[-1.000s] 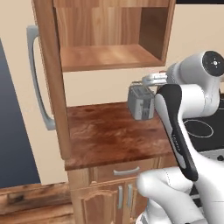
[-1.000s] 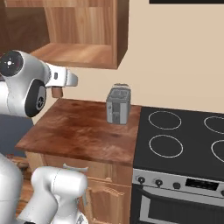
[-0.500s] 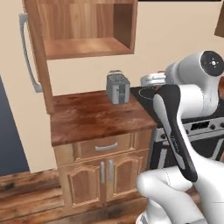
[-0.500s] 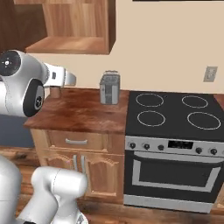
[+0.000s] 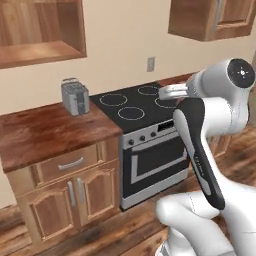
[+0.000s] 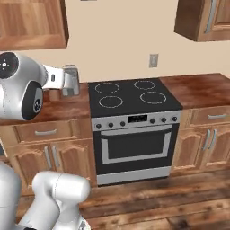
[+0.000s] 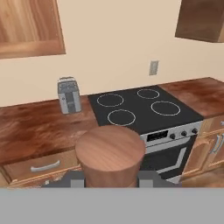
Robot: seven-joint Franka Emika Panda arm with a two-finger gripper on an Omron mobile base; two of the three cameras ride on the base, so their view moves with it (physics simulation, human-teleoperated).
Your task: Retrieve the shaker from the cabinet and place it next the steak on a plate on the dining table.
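gripper clamped on the shaker — held up, end-on, facing the stove | step: carrying toward the dining table | next: find plate with steak — set shaker beside it

Even, bright rendered light; soft shadows, slightly blurry, no glare.

Both base views look forward and down from behind the arm, left and right, sharing the stove and toaster; the hand view faces the same wall.
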